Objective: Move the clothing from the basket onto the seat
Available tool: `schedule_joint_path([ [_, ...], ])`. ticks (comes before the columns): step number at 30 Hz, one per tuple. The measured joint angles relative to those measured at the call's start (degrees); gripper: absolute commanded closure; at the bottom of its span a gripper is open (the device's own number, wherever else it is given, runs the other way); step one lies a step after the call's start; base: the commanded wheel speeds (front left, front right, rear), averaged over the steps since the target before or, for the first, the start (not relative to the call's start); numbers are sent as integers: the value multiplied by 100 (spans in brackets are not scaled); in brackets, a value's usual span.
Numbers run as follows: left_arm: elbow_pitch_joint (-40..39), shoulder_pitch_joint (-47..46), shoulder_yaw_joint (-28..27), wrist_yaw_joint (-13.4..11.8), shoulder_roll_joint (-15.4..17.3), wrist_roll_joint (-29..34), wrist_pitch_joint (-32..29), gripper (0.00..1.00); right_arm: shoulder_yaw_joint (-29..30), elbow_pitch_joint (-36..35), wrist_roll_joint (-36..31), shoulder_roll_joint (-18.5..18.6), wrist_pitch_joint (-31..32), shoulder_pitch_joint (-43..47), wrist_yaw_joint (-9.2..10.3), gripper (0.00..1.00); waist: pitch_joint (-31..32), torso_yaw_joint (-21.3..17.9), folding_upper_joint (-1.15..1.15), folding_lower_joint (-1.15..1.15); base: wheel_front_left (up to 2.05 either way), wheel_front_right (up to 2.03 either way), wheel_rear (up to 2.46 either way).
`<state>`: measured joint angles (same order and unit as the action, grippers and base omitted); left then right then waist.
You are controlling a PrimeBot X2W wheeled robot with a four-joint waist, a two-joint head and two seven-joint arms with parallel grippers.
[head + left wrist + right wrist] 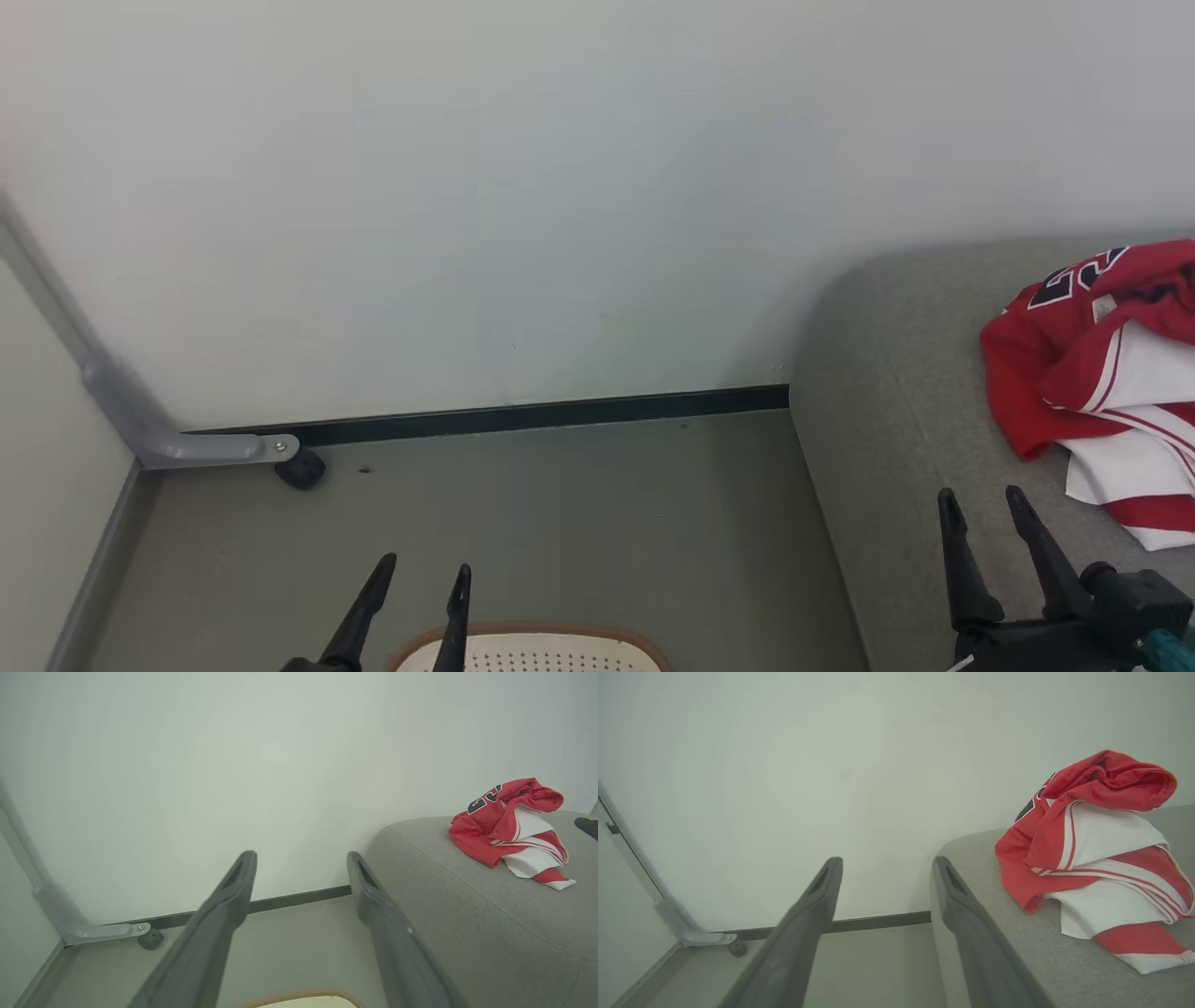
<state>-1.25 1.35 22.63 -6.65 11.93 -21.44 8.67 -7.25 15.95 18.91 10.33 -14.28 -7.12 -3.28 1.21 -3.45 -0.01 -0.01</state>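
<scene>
Left fingers [458, 602] released, empty, by the basket [560, 632] rim at bottom of head view. Right fingers [962, 560] also released, empty, over the seat's [887, 392] left end. Clothing [1074, 373] lies bunched on the seat further right, untouched.

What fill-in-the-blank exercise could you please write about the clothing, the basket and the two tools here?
1. The red-and-white clothing lies on the grey-green ____.
2. The left tool and the right tool both have jaws that are ____.
3. The basket sits on the floor, nearest the ____ tool.
Missing words: seat; open; left.
</scene>
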Motion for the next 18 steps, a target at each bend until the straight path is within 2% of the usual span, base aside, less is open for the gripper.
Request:
schedule_joint_path([
  [11,291,186,-838,-45,-107,-3,0,0,-111,-662,-90,-37,11,549,84,0,30,73,1,1,0,0,0],
  [18,516,293,-1319,-46,-396,23,24,0,-81,-965,-88,-43,93,867,180,0,48,112,1,1,0,0,0],
])
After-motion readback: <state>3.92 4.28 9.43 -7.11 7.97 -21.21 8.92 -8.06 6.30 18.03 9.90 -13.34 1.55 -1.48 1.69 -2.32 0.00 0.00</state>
